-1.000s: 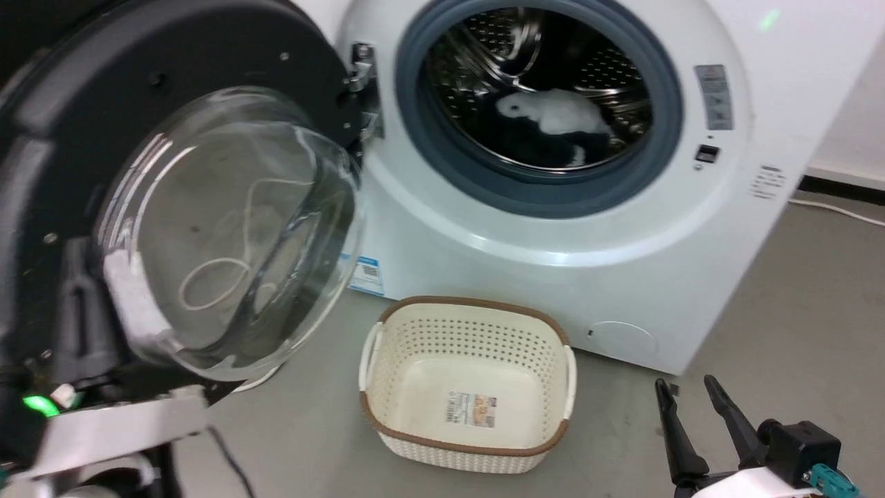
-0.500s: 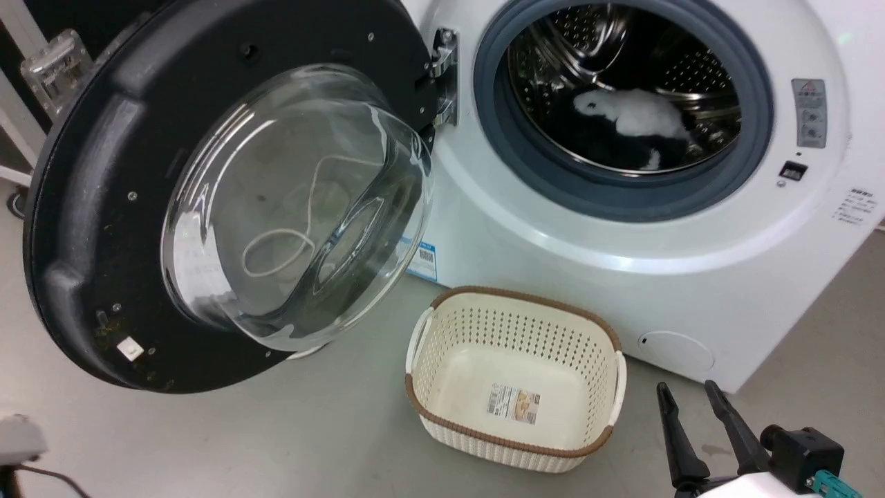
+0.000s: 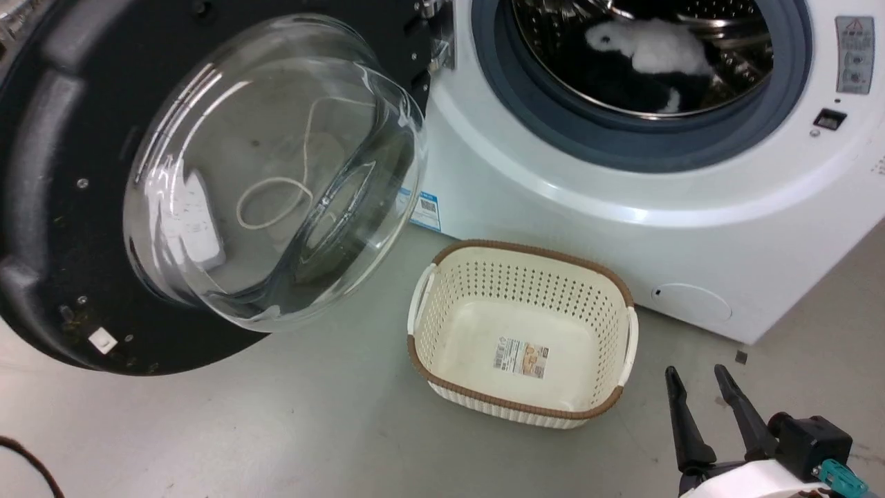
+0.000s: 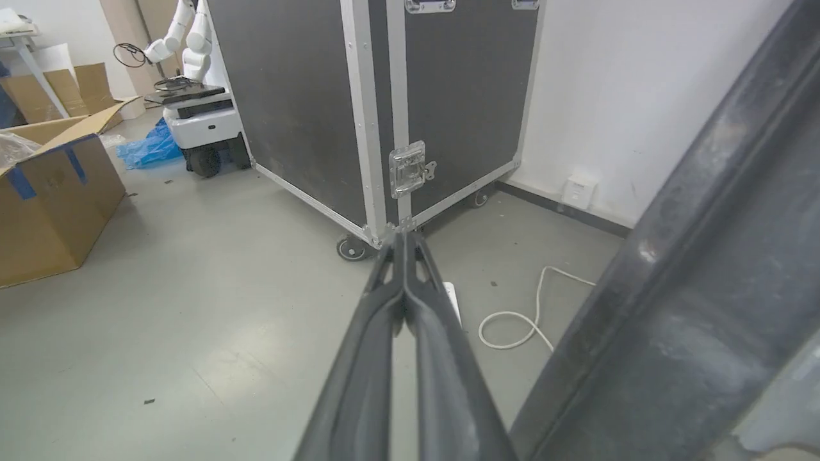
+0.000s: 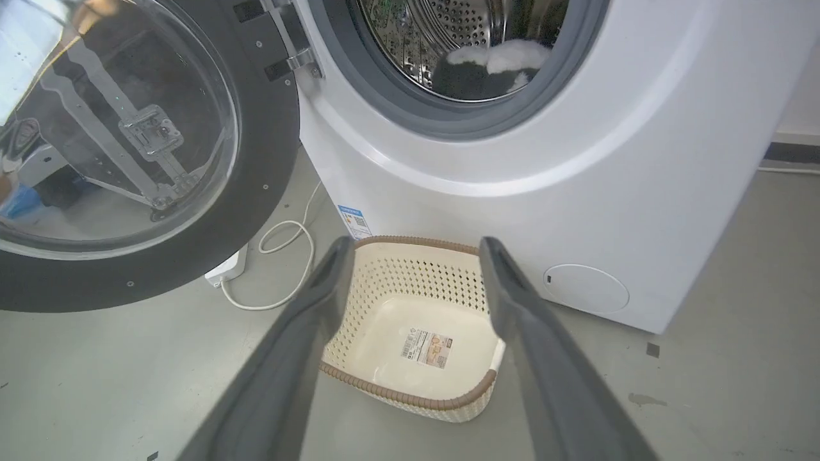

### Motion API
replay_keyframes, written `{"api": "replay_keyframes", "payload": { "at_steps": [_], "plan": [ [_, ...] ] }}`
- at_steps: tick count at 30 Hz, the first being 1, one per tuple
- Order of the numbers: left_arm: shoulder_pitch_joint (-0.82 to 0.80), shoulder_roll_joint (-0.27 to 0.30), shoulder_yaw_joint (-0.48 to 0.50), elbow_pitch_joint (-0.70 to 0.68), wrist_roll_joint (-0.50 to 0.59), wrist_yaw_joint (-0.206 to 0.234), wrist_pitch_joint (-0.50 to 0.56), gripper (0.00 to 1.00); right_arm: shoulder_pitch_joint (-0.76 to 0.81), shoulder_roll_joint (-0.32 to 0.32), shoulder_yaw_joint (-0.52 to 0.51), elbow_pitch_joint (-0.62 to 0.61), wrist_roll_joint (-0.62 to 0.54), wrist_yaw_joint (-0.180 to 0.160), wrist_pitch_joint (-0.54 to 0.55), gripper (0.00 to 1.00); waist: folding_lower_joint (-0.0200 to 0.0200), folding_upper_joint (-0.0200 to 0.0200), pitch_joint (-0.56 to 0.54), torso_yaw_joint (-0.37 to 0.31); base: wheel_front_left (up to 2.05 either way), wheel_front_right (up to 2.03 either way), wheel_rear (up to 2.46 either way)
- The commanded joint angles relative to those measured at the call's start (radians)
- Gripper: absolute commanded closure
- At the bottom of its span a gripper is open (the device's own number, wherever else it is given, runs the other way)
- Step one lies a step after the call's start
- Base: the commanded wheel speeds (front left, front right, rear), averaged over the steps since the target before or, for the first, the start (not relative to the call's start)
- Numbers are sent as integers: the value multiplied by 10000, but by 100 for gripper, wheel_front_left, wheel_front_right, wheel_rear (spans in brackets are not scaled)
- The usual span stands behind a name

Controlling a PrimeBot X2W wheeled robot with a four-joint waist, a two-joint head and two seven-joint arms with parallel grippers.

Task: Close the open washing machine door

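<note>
The washing machine door (image 3: 41,228) stands wide open at the left of the head view, its clear glass bowl (image 3: 269,173) bulging toward me from the glossy black rim. It hangs from a hinge (image 3: 432,48) on the white washing machine (image 3: 553,228). In the right wrist view the door (image 5: 256,166) is at the left. My right gripper (image 3: 693,377) is open and empty, low at the right, well away from the door. Its fingertips (image 5: 339,250) frame the basket. My left gripper (image 4: 403,240) is shut on nothing, close beside the door's dark outer edge (image 4: 692,275), pointing away across the floor.
An empty cream basket (image 3: 522,332) sits on the floor before the machine. White and dark laundry (image 3: 650,45) lies in the drum inside a grey rubber ring (image 3: 622,149). Behind the door are a black flight case (image 4: 384,96), a cardboard box (image 4: 51,198), a white cable (image 4: 519,320) and another robot (image 4: 192,121).
The head camera has shifted, moving the whole picture. The pale left forearm has slipped off the head view's lower left corner. The door stays wide open and the right gripper stays open.
</note>
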State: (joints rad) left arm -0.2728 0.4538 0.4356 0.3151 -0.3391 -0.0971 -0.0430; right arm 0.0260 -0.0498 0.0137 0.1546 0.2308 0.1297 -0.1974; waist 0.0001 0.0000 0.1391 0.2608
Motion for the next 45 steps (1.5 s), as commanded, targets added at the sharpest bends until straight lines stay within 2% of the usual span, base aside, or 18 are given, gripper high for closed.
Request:
{"api": "replay_keyframes", "payload": {
  "at_steps": [1, 5, 15, 27, 33, 40, 45],
  "plan": [
    [-197, 252, -228, 192, -249, -63, 136, 100, -133, -4, 3, 75, 38, 8, -112, 0, -1, 0, 113, -21, 0, 0, 0],
    [-89, 1073, -1603, 204, -1313, -112, 423, 100, -167, -4, 30, 183, 160, 8, -196, 0, -1, 0, 200, 19, 0, 0, 0],
    [468, 2953, -4258, -153, -4305, -217, 1035, 100, -338, -4, 28, 449, 567, 9, -404, 0, -1, 0, 183, 292, 0, 0, 0],
    [59, 4853, -8016, -2027, -7027, -335, 1017, 100, -321, -4, -220, 705, 1055, 10, -644, 0, -1, 0, 7, 481, 0, 0, 0],
    [-541, 4983, -10064, -3633, -7090, -335, 617, 100, -284, -4, -520, 808, 1182, 10, -644, 0, -1, 0, -139, 244, 0, 0, 0],
    [-1489, 4485, -12262, -5264, -6738, -335, 488, 100, -159, -4, -988, 928, 1301, 10, -644, 0, -1, 0, -458, -159, 0, 0, 0],
    [-2006, 4130, -13464, -5976, -6630, -335, 342, 100, -143, -4, -1357, 958, 1414, 10, -644, 0, -1, 0, -569, -583, 0, 0, 0]
  ]
}}
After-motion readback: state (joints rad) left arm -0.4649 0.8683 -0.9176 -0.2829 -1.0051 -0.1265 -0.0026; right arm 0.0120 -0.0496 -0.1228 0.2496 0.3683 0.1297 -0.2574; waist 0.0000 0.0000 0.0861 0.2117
